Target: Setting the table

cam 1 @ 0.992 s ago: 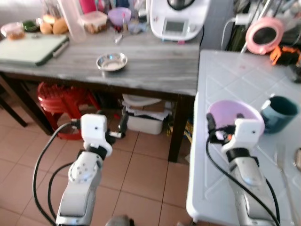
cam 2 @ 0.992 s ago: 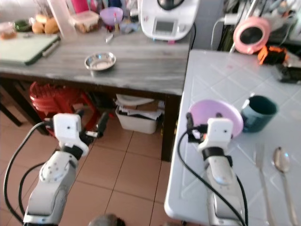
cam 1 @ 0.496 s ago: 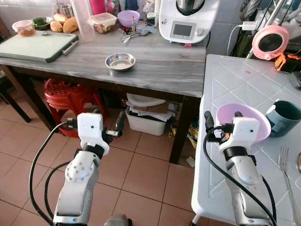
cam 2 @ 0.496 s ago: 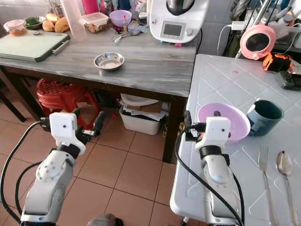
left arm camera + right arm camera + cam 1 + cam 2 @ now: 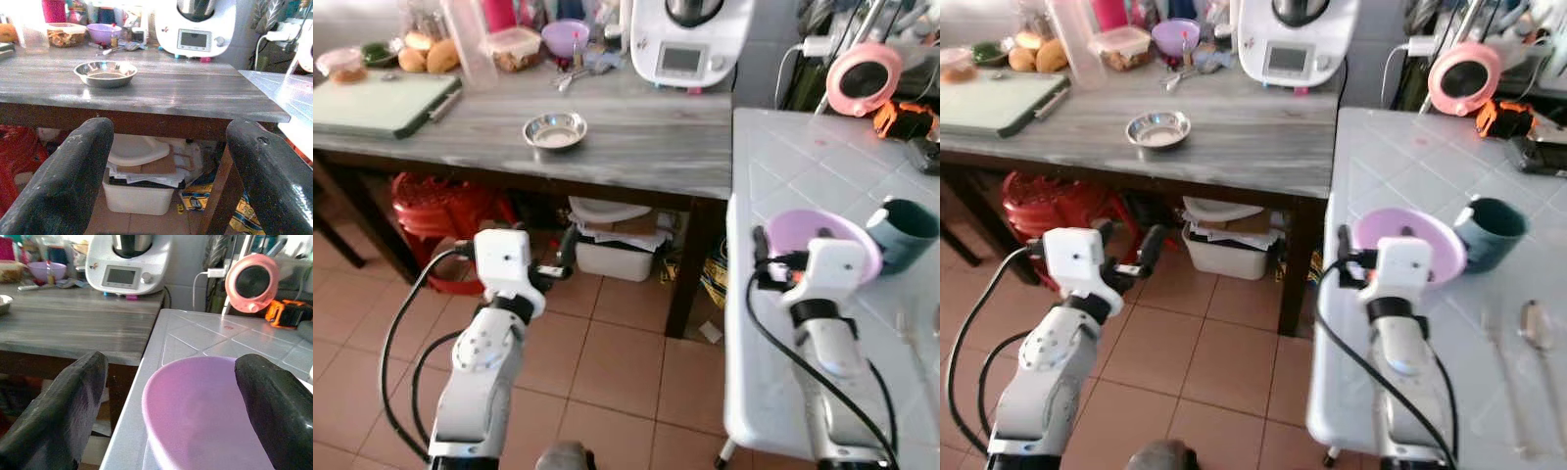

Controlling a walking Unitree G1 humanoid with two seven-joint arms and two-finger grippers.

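A purple bowl (image 5: 822,238) stands on the white tiled table (image 5: 803,166) near its left edge. My right gripper (image 5: 1374,245) is open at the bowl: one black finger hangs outside the left rim and the other reaches over the bowl (image 5: 205,406). Just right of the bowl is a teal mug (image 5: 907,229). A spoon (image 5: 1536,328) and a blurred fork (image 5: 1498,352) lie on the white table further right. My left gripper (image 5: 168,161) is open and holds nothing, out over the floor in front of the grey wooden table (image 5: 636,147).
The wooden table carries a small steel bowl (image 5: 554,129), a green board (image 5: 382,103), a white kitchen machine (image 5: 683,39) and food containers at the back. Beneath it are a red stool (image 5: 440,211) and a white bin (image 5: 612,255). A pink round device (image 5: 862,78) stands behind the white table.
The whole picture has shifted slightly, so the camera moved. Both grippers stay as they were, the right one still at the purple bowl.
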